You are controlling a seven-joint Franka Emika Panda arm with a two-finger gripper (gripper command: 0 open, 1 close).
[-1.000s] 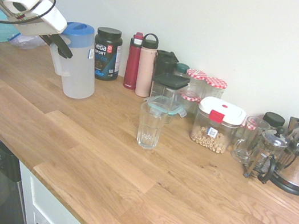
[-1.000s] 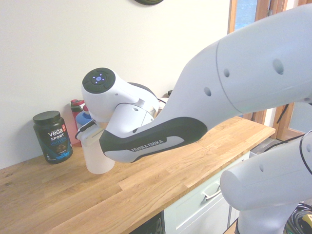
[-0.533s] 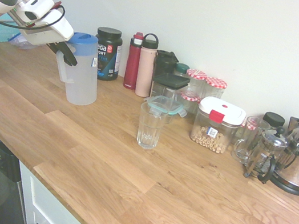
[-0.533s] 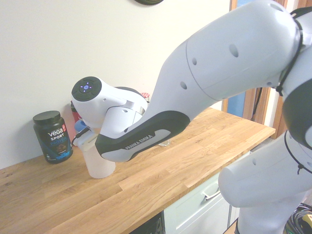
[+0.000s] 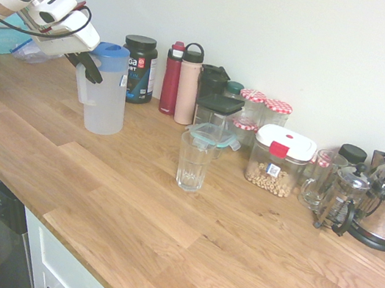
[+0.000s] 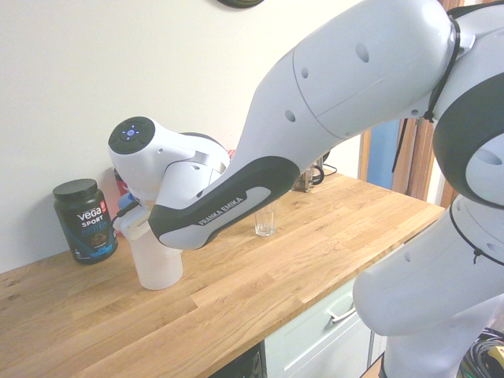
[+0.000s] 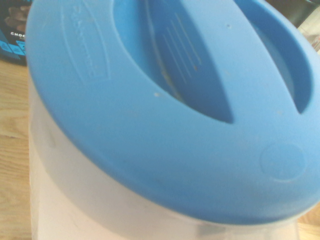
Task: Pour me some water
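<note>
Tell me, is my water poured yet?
Not yet. Done so far: the gripper has shut on the handle of the jug, which has a blue lid. In hand: the jug stands on the counter, upright, some way from the glass. Left to do: carry the jug to the glass and tip it. The glass looks empty.

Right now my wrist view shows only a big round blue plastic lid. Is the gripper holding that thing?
Observer: Yes. The gripper is shut on the handle of the translucent plastic pitcher that wears that lid.
Operator: Is it tipped over?
Observer: No, the pitcher is upright.
Operator: Where's my cup?
Observer: A clear ribbed drinking glass stands on the wooden counter, apart from the pitcher, and it looks empty.
</note>
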